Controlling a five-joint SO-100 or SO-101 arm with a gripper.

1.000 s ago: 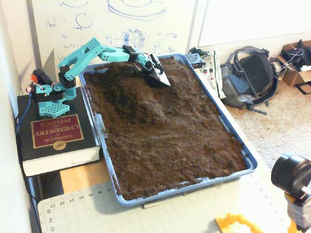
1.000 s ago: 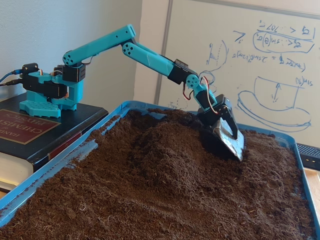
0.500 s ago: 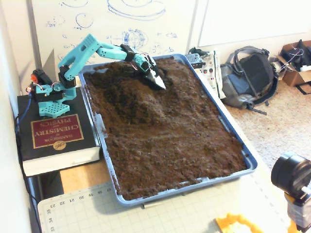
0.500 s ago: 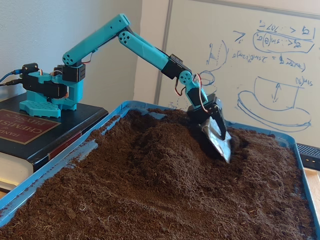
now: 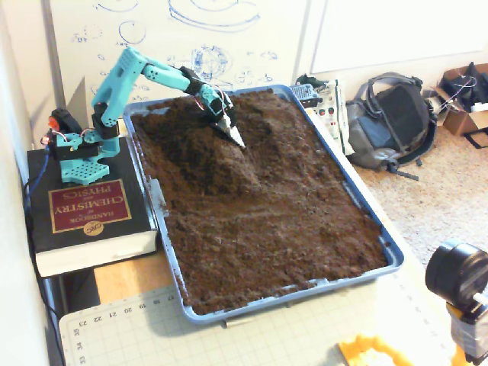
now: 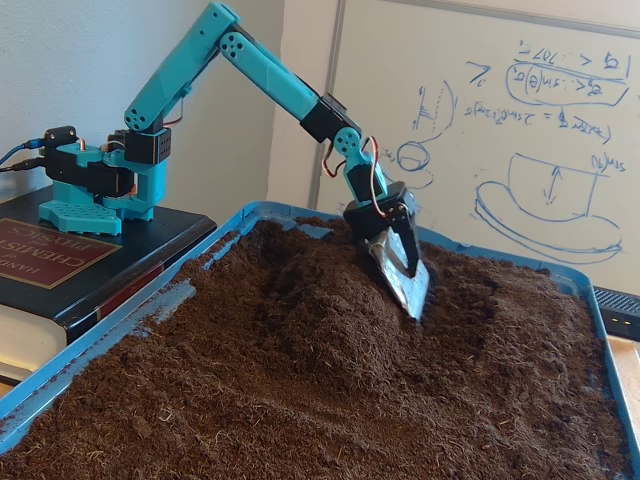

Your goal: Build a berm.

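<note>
The berm (image 5: 204,156) (image 6: 325,315) is a rounded mound of dark brown crumbly soil in the back-left part of the blue tray (image 5: 383,245) (image 6: 115,322), higher than the flatter soil around it. My teal arm reaches from its base over the tray's far end. Its gripper (image 5: 233,131) (image 6: 402,278) ends in a shiny metal scoop blade that points down, tip pushed into the soil on the mound's far-right slope. The blade hides the jaws, so how they stand is unclear.
The arm's base stands on a thick black chemistry handbook (image 5: 82,217) (image 6: 45,262) left of the tray. A green cutting mat (image 5: 252,339) lies in front, a black camera (image 5: 457,276) at the right, a grey backpack (image 5: 390,122) on the floor, and a whiteboard (image 6: 540,120) behind.
The arm folded back toward its base, elbow rising. The scoop blade slid leftward through the soil from the tray's far middle onto the berm's slope.
</note>
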